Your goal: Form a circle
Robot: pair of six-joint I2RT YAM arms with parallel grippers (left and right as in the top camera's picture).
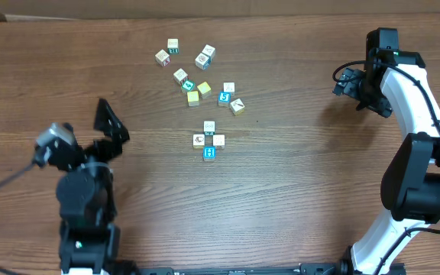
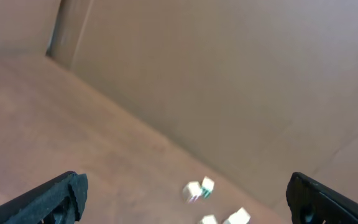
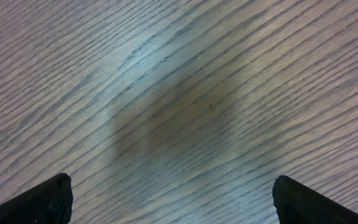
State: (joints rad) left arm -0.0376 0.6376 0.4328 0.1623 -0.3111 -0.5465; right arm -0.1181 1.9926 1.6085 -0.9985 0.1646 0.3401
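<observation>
Left tool [image 1: 111, 126] is seen fully open, nothing held; right tool [image 1: 345, 82] likewise, empty above the bench [image 1: 296, 198]. The circle [image 1: 208, 140] is found at 3 o'clock of the left tool, well apart. Four cubes are ringed; the loose cubes [image 1: 205, 56] at its 12 o'clock are judged possibly still to be added.

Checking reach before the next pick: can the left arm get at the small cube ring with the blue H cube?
Probably yes. The left claw is open and empty, and only bare table lies between it and the circle; the loose cubes sit farther back, off that path.
</observation>
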